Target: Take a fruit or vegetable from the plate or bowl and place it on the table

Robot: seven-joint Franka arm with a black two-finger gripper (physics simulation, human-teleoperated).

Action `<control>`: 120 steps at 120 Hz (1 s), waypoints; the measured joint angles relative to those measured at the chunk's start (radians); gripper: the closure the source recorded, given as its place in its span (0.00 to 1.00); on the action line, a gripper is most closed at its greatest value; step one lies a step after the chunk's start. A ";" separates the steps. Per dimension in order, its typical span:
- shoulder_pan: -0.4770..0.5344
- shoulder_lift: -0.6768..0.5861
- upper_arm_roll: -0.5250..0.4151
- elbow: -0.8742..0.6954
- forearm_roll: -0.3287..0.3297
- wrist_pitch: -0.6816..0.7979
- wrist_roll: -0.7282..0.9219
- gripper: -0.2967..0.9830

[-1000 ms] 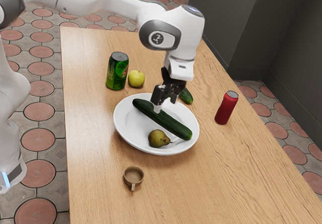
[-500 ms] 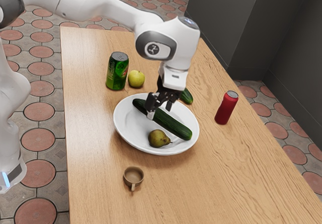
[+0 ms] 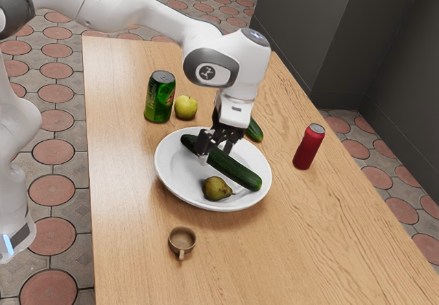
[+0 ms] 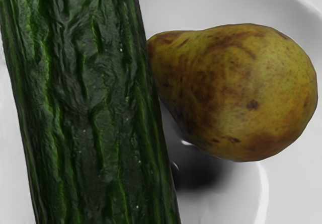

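- Fingers (image 3: pixel 204 144) stood apart, seemingly astride the long cucumber (image 3: pixel 236 172), one on its near flank and one on its far flank; they looked open, with no hold taken.
- Over the last second, the arm (image 3: pixel 223 58) had carried them toward seven o'clock in the exterior view; most of that travel came in the first half, and only a slight shift followed.
- That slowing suggested the approach was nearly done, with closing on the cucumber the likely next step.
- Nothing on the plate (image 3: pixel 171 175) had moved: the long cucumber still lay across it from ten o'clock to four, and the pear (image 3: pixel 216 189) sat toward six, just beside it.
- Both would have suited the task, but the fingers' place favoured the cucumber; it remained on the plate, so the pick itself was still ahead.
- Gripped toward its ten o'clock end, the cucumber might have sagged at four or brushed the pear when raised.
- After a straight lift, the counter (image 3: pixel 130 202) at nine o'clock from the plate looked a sensible landing spot, well away from the red can (image 3: pixel 309 147) near two.
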 joint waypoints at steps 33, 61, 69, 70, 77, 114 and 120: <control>0.003 0.006 0.007 -0.003 0.009 0.027 0.007 0.23; 0.004 0.011 0.010 -0.029 0.012 0.055 0.011 0.23; 0.005 0.011 0.013 -0.031 0.012 0.061 0.012 0.23; 0.005 0.011 0.013 -0.031 0.012 0.062 0.012 0.23; 0.005 0.011 0.014 -0.032 0.013 0.065 0.013 0.23; 0.005 0.014 0.015 -0.044 0.019 0.079 0.015 0.38; 0.003 0.014 0.017 -0.046 0.020 0.079 0.014 0.46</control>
